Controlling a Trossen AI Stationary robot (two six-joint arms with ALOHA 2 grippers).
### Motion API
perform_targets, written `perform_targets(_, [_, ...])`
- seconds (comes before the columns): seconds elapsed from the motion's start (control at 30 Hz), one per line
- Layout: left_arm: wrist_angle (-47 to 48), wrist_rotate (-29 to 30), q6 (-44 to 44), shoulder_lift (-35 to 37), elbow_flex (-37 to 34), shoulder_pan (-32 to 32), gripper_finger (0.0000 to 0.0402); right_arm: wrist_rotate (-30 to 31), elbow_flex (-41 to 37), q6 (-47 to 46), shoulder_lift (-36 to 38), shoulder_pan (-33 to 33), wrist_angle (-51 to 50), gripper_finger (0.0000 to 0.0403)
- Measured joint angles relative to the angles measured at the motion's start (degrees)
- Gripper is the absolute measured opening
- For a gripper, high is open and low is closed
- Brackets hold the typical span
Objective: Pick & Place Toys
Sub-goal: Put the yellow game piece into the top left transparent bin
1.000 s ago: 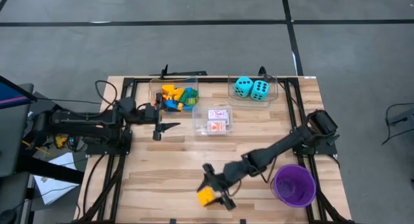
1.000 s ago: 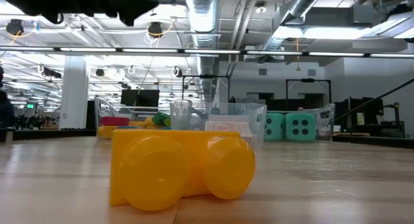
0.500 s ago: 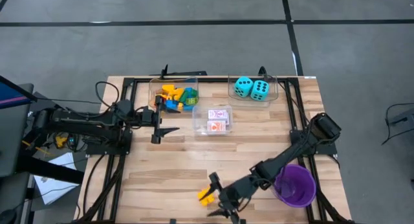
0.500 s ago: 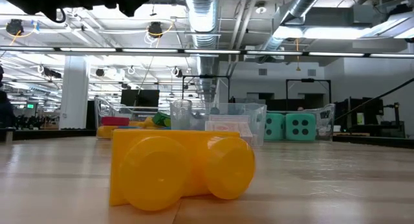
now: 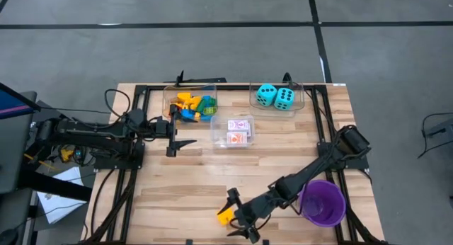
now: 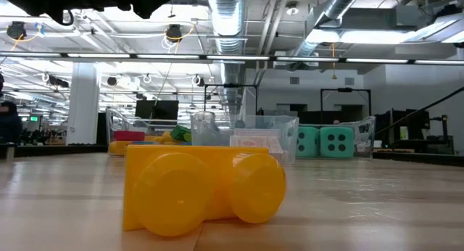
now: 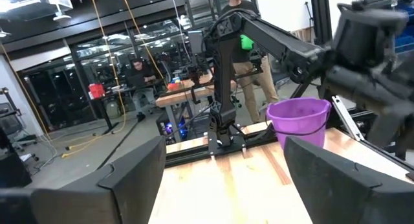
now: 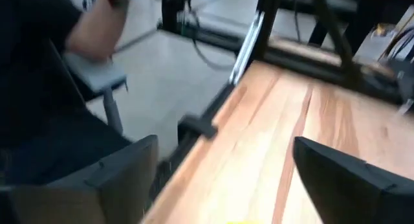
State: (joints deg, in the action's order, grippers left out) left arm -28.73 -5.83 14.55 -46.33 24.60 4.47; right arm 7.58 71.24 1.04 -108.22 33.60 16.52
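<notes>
A grey floor surrounds the wooden desk (image 5: 177, 188) in the high view. At its far edge stand three clear bins: one with mixed bricks (image 5: 191, 105), one with two turquoise dice (image 5: 275, 96), one with a purple-and-white and an orange-and-white card pack (image 5: 240, 130). The right tool (image 5: 239, 215) hovers well above the desk at the near edge, its fingers spread apart, with the yellow brick (image 5: 225, 217) below it on the side away from the purple cup (image 5: 321, 202); no finger touches the brick. Compared with half a second ago, this tool has sunk a little and turned slightly, while the brick lies where it lay. The left tool (image 5: 178, 137) hangs near the brick bin, fingers apart, wider than in the earlier picture.

In the low view, a hall with ceiling pipes and lamps stretches behind the desk. The yellow brick (image 6: 199, 189) fills the foreground, resting flat on the wood with its two round studs facing the camera, the same as before. Behind it stand the bins, the dice (image 6: 325, 143) at the right.

The left wrist view looks across the desk past its two spread dark fingers (image 7: 126, 175) to the purple cup (image 7: 297, 117) and the right arm, with people standing in the room beyond.

The right wrist view shows the desk's edge between its own parted fingers (image 8: 123, 172), and a sliver of yellow at the picture's lower border.
</notes>
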Motion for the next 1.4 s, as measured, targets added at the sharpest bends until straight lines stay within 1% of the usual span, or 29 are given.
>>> perform_targets(0.1, [0.0,0.19,0.0,0.0,0.0,0.02,0.031,-0.61,0.56,-0.63,-1.64,0.16,0.14,0.0384])
perform_targets(0.13, [0.0,0.31,0.0,-0.02,0.0,0.02,0.031,-0.82,1.0,-0.98,-2.47,0.01,0.81,0.0392])
perform_targets(0.17, [0.0,0.29,0.0,0.0,0.0,0.02,0.0311,-0.72,0.85,-0.96,-2.64,0.03,-0.73,0.0394])
perform_targets(0.27, [0.32,0.28,0.0,-0.02,0.0,0.02,0.0311,-0.71,2.57,-0.96,-4.54,-0.23,-1.32,0.0382])
perform_targets(0.4, [0.46,0.28,0.0,0.0,0.0,0.02,0.031,-1.74,3.69,0.24,-5.17,-0.67,-3.16,0.0372])
perform_targets(0.67, [0.42,0.26,0.0,0.0,0.0,0.02,0.031,-1.99,3.08,0.93,-5.52,-2.6,-8.59,0.0371])
perform_targets(0.8, [0.42,0.26,0.0,0.0,0.0,0.02,0.031,-1.96,2.58,1.81,-5.58,-3.44,-8.95,0.0371])
perform_targets(0.97, [0.42,0.24,0.0,0.0,0.0,0.02,0.031,-2.62,2.3,2.86,-8.32,-3.69,-9.99,0.0371])
perform_targets(1.03, [0.45,0.24,0.0,-0.02,0.0,0.04,0.031,-3.0,3.07,2.97,-10.27,-4.02,-7.74,0.0371])
perform_targets(1.1, [0.39,0.24,0.0,0.0,0.0,0.04,0.031,-3.25,2.47,3.4,-10.6,-4.09,-9.6,0.0371])
perform_targets(1.17, [0.6,0.23,0.0,-0.02,0.0,0.04,0.031,-3.72,2.96,3.21,-11.69,-4.16,-7.28,0.0371])
perform_targets(1.4, [0.46,0.22,0.0,0.0,0.0,0.04,0.031,-4.77,2.66,3.63,-13.12,-4.83,-12.15,0.0371])
